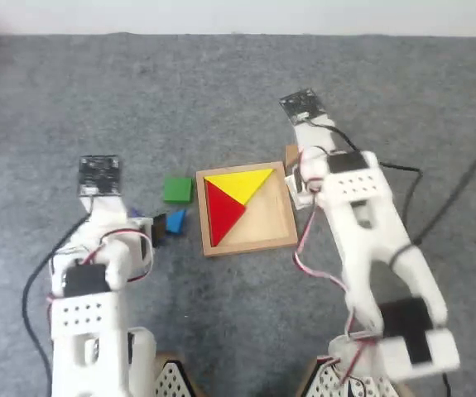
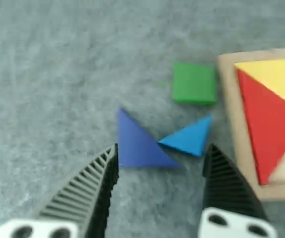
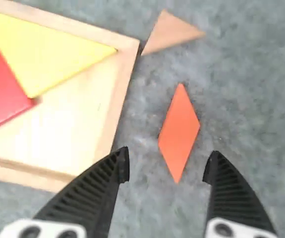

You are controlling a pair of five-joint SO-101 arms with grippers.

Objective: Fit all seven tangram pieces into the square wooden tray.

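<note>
Two grippers hang over the grey carpet (image 2: 43, 74) with jaws apart, neither holding anything. Nearest the left gripper (image 2: 159, 173), its wrist view separates a dark blue triangle (image 2: 137, 146) and a light blue triangle (image 2: 189, 136), which meet at a corner between the fingers. Beyond them lies the green square (image 2: 194, 83), just beside the wooden tray (image 2: 226, 99). Ahead of the right gripper (image 3: 164, 171), its wrist view picks out an orange parallelogram (image 3: 179, 130) on the carpet near the tray's rim, and farther off a tan triangle (image 3: 169, 32) by the tray's corner. The high view takes in the whole tray, where the red triangle (image 1: 221, 211) and yellow triangle (image 1: 239, 184) lie edge to edge; from there the left arm covers part of the blue pair.
</note>
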